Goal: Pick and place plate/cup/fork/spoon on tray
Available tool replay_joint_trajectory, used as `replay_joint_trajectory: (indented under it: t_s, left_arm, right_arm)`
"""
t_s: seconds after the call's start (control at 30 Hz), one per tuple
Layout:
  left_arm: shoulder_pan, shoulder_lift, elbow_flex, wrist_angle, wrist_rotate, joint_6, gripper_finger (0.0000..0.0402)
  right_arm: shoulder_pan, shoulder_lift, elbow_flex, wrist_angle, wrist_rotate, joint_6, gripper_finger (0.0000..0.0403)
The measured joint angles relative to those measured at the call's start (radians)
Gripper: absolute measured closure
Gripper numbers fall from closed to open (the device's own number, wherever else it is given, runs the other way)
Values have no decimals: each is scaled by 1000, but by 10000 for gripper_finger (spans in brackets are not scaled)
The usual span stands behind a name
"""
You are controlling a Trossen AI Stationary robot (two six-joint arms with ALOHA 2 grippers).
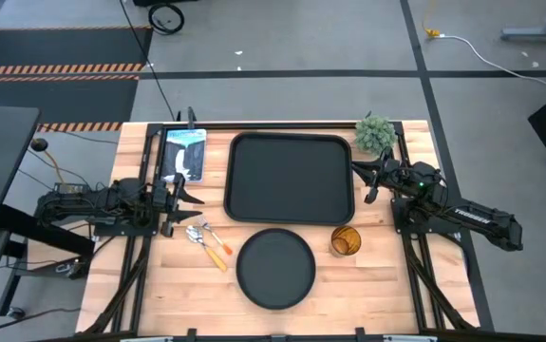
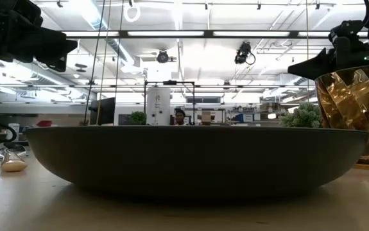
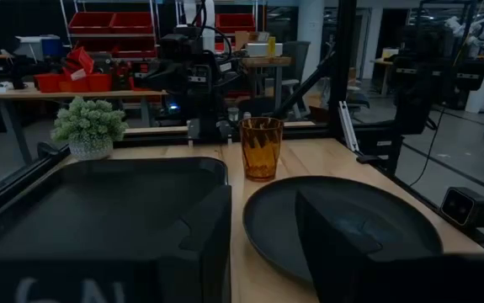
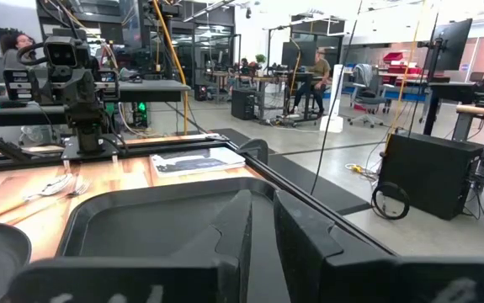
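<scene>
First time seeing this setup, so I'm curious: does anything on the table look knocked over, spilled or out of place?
Nothing stands out. The cup stands upright, the plate lies flat, the fork and spoon lie side by side, and the tray sits square.

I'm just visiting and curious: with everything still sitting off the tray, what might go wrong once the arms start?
The fork and spoon lie close together, so a grab at one could drag the other. The cup stands close to the plate and could be tipped over. The plant sits at the tray corner near the right gripper and might be bumped.
</scene>
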Motion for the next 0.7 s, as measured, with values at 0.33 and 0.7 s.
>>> replay_joint_trajectory:
  t_s: [0.33, 0.7]
  left_arm:
    - [0, 0, 0, 0, 0, 0, 260]
    - [0, 0, 0, 0, 0, -85, 260]
  right_arm:
    - [0, 0, 0, 0, 0, 0, 344]
    - [0, 0, 0, 1, 0, -6, 344]
